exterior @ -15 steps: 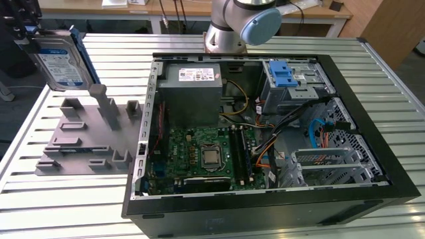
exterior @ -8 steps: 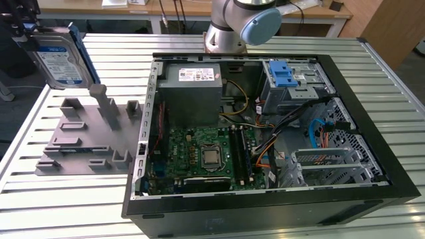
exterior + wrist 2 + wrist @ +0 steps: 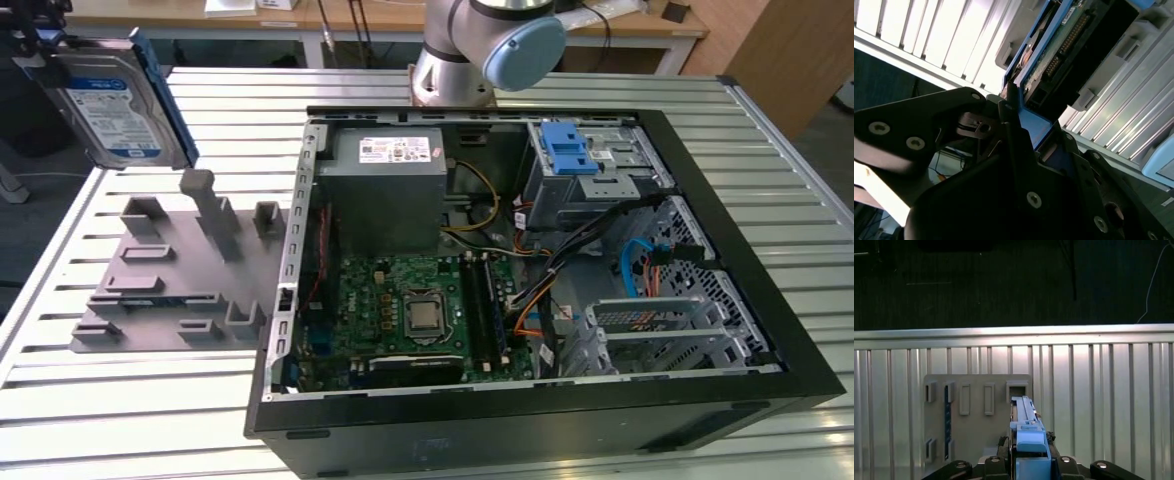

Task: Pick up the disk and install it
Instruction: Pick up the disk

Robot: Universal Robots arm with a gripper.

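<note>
One hand, black and bolted, was clamped on one disk, its fingers pressed against the blue plastic rail along the disk's narrow edge. The disk was a flat silver-metal rectangle with a white-and-blue label, held upright and clear of the tabletop, which was ribbed in long pale metal slats. Beneath the hand lay one matte grey plate studded with blocky upright posts and rectangular slots. Well apart from the hand sat one open black case, boxy and hard-edged, holding one green circuit board, one plain grey metal box and one ridged blue plastic tab.
</note>
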